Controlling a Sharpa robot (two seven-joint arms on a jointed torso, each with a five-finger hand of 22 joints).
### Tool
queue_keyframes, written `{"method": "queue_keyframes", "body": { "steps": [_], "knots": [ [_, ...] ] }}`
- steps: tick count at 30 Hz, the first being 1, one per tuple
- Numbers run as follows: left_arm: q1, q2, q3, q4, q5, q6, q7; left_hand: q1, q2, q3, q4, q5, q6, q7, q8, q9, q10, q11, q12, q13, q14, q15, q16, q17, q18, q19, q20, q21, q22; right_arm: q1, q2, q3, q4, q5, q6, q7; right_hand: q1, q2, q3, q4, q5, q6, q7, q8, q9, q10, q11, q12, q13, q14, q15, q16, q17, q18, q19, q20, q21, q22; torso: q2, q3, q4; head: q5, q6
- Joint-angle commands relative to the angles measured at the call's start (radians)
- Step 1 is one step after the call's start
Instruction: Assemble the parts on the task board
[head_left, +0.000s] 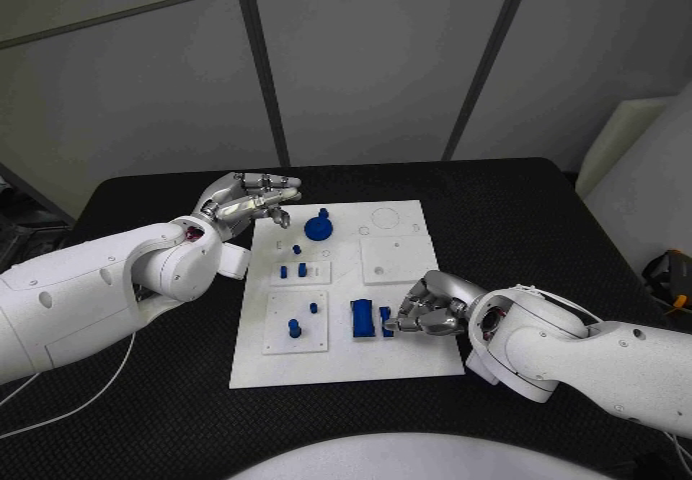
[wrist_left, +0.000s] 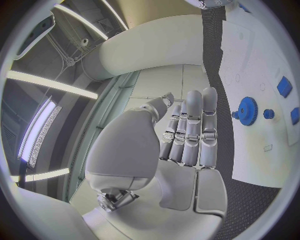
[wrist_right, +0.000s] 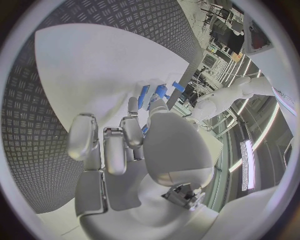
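Shut and empty, the right robot hand (head_left: 427, 308) hovers over the task board (head_left: 351, 352); left robot hand (head_left: 257, 197) spread, empty.

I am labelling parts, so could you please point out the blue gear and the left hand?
blue gear (head_left: 317, 227), head view, its round face.
left hand (head_left: 254, 197), head view, back of the hand.

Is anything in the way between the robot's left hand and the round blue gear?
Nothing visible. The left hand hovers at the task board's far left corner, holding nothing, and the blue gear lies just beside it on the board, with bare white plate between them.
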Motion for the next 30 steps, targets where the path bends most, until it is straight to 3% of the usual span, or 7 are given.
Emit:
{"method": "queue_keyframes", "body": {
  "steps": [1,4,7,14,18,22,30],
  "knots": [
    [-0.001,-0.001,0.001,-0.001,0.020,0.007,-0.001,-0.001,0.011,-0.008,0.004,0.000,-0.005,0.001,0.005,0.000,-0.009,0.000,0.007,0.001,-0.010,0.002,0.003,-0.003,-0.017,-0.004,0.003,-0.008,-0.002,0.004,-0.017,0.001,0.000,0.163,-0.072,0.210,0.039,-0.003,-0.007,-0.003,0.047,-0.063,0.026,-0.043,-0.019,-0.112,0.021,-0.203,-0.147,0.022,0.020,-0.108,-0.059,0.045,-0.114,0.013,-0.149,-0.171,-0.006,-0.0024,-0.0065,-0.004,0.003],
    [-0.007,-0.003,0.001,-0.005,0.052,0.003,-0.002,-0.003,0.009,-0.012,0.005,0.000,-0.006,0.001,0.008,0.000,-0.011,0.001,0.013,0.001,-0.030,0.003,-0.012,-0.014,-0.017,-0.014,0.004,-0.018,-0.008,0.018,-0.019,0.003,-0.036,0.340,-0.083,0.347,0.100,0.007,-0.005,-0.008,0.076,-0.103,0.052,-0.089,-0.044,-0.252,0.047,-0.470,-0.358,-0.066,0.044,-0.344,-0.342,0.100,-0.298,0.036,-0.420,-0.455,-0.015,-0.0055,-0.0160,-0.004,0.020],
    [-0.014,0.000,0.001,-0.014,0.086,0.000,0.003,-0.003,0.008,-0.015,0.005,0.000,-0.008,0.003,0.013,0.000,-0.013,0.003,0.021,0.001,-0.075,0.007,-0.058,-0.041,-0.018,-0.048,0.007,-0.049,-0.024,0.044,-0.003,0.004,-0.112,0.542,-0.077,0.504,0.168,0.026,0.013,-0.010,0.082,-0.114,0.075,-0.121,-0.067,-0.316,0.069,-0.606,-0.483,-0.182,0.065,-0.688,-0.671,0.105,-0.348,0.058,-0.546,-0.544,-0.030,-0.0108,-0.0257,-0.002,0.027],
    [-0.026,0.033,0.001,-0.078,0.135,-0.016,0.034,-0.023,0.008,-0.025,0.026,0.000,0.004,0.002,0.033,0.000,-0.010,0.018,0.015,-0.010,-0.247,0.055,-0.338,-0.179,-0.034,-0.244,0.048,-0.234,-0.141,0.095,0.103,0.005,-0.371,0.847,-0.014,0.761,0.275,0.031,0.056,-0.002,0.037,-0.108,0.108,-0.187,-0.131,-0.328,0.124,-0.893,-0.814,-0.379,0.140,-1.078,-0.869,0.087,-0.490,0.132,-0.812,-0.715,-0.066,-0.0241,-0.0354,-0.002,0.084],
    [-0.029,0.072,0.001,-0.141,0.147,-0.037,0.061,-0.019,0.007,-0.035,0.034,0.002,-0.003,-0.003,0.026,-0.001,0.001,0.028,-0.043,-0.013,-0.269,0.088,-0.536,-0.256,-0.029,-0.338,0.095,-0.362,-0.251,0.107,0.180,0.006,-0.521,0.891,0.015,0.832,0.291,0.031,0.068,-0.008,0.012,-0.086,0.112,-0.236,-0.184,-0.274,0.149,-0.980,-0.992,-0.371,0.168,-1.251,-1.002,0.107,-0.494,0.179,-0.945,-0.816,-0.077,-0.0268,-0.0314,-0.013,0.136],
    [-0.033,0.120,0.001,-0.217,0.181,-0.081,0.102,-0.020,0.011,-0.053,0.048,0.001,-0.009,-0.008,0.008,-0.001,0.030,0.034,-0.105,-0.012,-0.270,0.108,-0.666,-0.299,-0.008,-0.385,0.129,-0.443,-0.340,0.112,0.268,0.007,-0.678,0.916,0.039,0.884,0.292,0.035,0.077,-0.013,0.005,-0.065,0.114,-0.243,-0.214,-0.261,0.146,-1.016,-1.078,-0.362,0.182,-1.325,-1.066,0.106,-0.474,0.187,-1.003,-0.865,-0.084,-0.0269,-0.0272,-0.013,0.189],
    [-0.043,0.192,0.002,-0.324,0.243,-0.161,0.170,-0.014,0.021,-0.108,0.057,0.001,-0.031,-0.040,-0.040,-0.003,0.003,0.062,-0.208,-0.013,-0.278,0.133,-0.822,-0.311,-0.017,-0.420,0.153,-0.517,-0.452,0.114,0.369,0.007,-0.840,0.937,0.080,0.935,0.275,0.034,0.076,-0.031,-0.013,-0.075,0.123,-0.244,-0.259,-0.265,0.152,-1.055,-1.159,-0.356,0.195,-1.397,-1.136,0.106,-0.458,0.200,-1.075,-0.926,-0.091,-0.0228,-0.0242,0.024,0.210]
  ]
}}
